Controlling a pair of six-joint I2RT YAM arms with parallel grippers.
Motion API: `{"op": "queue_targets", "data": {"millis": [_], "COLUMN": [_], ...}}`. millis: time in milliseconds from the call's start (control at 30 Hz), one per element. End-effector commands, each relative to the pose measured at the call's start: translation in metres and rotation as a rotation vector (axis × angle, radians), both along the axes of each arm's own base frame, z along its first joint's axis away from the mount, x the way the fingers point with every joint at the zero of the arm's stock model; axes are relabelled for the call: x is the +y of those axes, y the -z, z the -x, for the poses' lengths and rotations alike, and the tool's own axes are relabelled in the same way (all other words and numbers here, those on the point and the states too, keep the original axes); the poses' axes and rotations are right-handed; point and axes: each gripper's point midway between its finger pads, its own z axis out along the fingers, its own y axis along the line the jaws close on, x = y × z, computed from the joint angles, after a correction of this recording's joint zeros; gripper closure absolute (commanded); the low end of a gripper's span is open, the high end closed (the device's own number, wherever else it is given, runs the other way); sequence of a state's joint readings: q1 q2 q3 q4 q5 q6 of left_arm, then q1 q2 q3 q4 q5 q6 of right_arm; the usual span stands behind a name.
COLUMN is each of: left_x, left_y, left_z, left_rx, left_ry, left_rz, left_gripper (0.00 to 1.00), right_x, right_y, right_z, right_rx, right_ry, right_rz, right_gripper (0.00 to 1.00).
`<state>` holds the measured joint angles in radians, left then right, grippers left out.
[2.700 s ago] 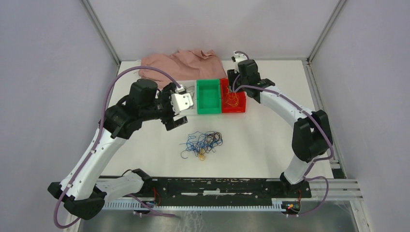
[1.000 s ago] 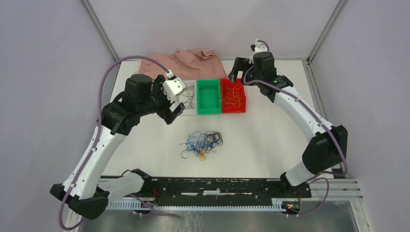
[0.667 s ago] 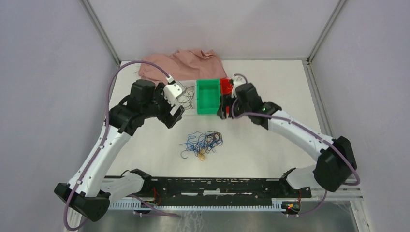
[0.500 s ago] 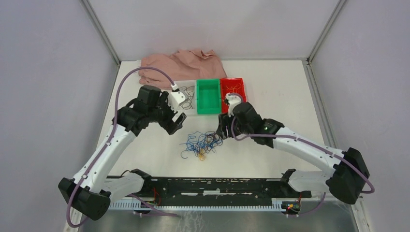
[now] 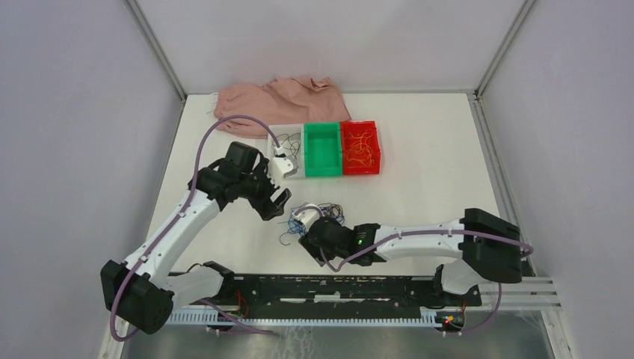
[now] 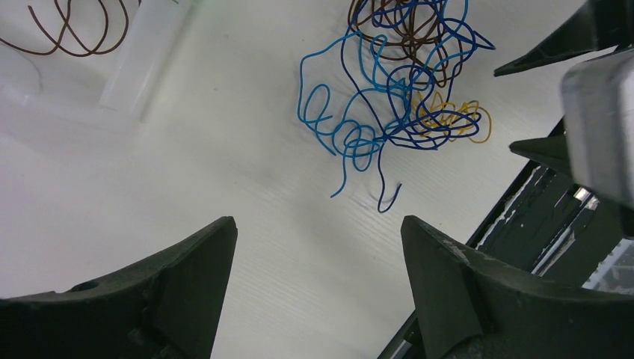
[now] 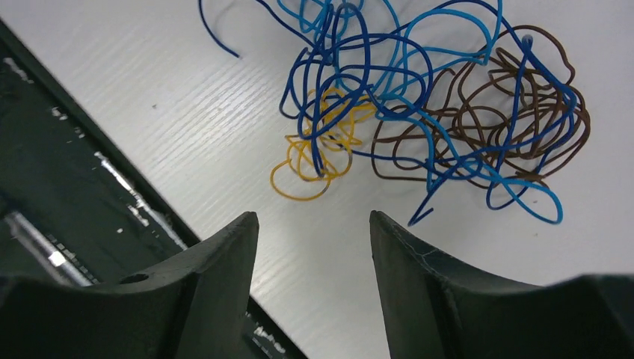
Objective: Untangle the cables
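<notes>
The cables lie as one tangle (image 5: pixel 290 223) of blue, yellow-orange and dark brown strands on the white table, seen for the most part in the left wrist view (image 6: pixel 396 90) and the right wrist view (image 7: pixel 426 112). My left gripper (image 5: pixel 275 205) hovers just left of the tangle, jaws wide apart and empty (image 6: pixel 318 224). My right gripper (image 5: pixel 308 238) reaches in low from the right and covers part of the tangle from above. Its jaws are open with only bare table between them (image 7: pixel 314 217), just short of the yellow loop (image 7: pixel 314 168).
Three bins stand in a row behind: a clear one (image 5: pixel 290 134) holding brown strands (image 6: pixel 67 30), a green one (image 5: pixel 323 153), and a red one (image 5: pixel 374 149) with yellow-orange strands. A pink cloth (image 5: pixel 277 97) lies at the back. The black base rail (image 7: pixel 67 194) runs close by.
My right arm swung from the red bin down to the tangle near the front rail, its jaws narrowing. My left arm came down from the clear bin toward the tangle.
</notes>
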<state>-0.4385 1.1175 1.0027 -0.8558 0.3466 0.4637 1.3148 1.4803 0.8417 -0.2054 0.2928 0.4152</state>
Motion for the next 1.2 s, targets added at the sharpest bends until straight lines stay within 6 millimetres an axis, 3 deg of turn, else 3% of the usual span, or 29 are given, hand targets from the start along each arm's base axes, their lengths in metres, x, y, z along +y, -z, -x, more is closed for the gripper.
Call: {"op": "queue_targets", "data": {"millis": [0,200,367,500,733,867,933,1167], "left_x": [-0.004,-0.001,-0.002,-0.002,-0.006,-0.012,-0.016,-0.040], "left_y": [-0.001,-0.002,-0.005,-0.008,-0.015,-0.027,-0.034,-0.045], "left_z": [0.001,0.003,0.002,0.002,0.007,0.011,0.014,0.044], "left_rx": [-0.029,-0.044,-0.049,-0.061,-0.074,-0.088,-0.101,-0.055], "left_ry": [0.051,0.054,0.050,0.055,0.082,0.117,0.138,0.277], "left_rz": [0.020,0.016,0.023,0.029,0.056,0.096,0.126,0.288], "left_gripper": [0.12,0.12,0.13,0.13,0.14,0.14,0.14,0.13], "right_x": [0.037,0.047,0.048,0.036,0.011,0.005,0.001,0.020], "right_y": [-0.020,-0.004,0.000,-0.007,-0.056,-0.093,-0.101,-0.129], "right_z": [-0.026,-0.046,-0.045,-0.035,-0.016,-0.012,-0.007,-0.004], "right_rx": [-0.119,-0.134,-0.107,-0.074,-0.044,-0.046,-0.025,0.045], "right_ry": [0.006,0.057,0.046,0.043,0.025,0.010,-0.009,-0.089], "right_rz": [-0.057,-0.042,-0.046,-0.065,-0.171,-0.218,-0.191,-0.253], "right_gripper": [0.37,0.44,0.73,0.81,0.97,0.99,0.99,1.00]}}
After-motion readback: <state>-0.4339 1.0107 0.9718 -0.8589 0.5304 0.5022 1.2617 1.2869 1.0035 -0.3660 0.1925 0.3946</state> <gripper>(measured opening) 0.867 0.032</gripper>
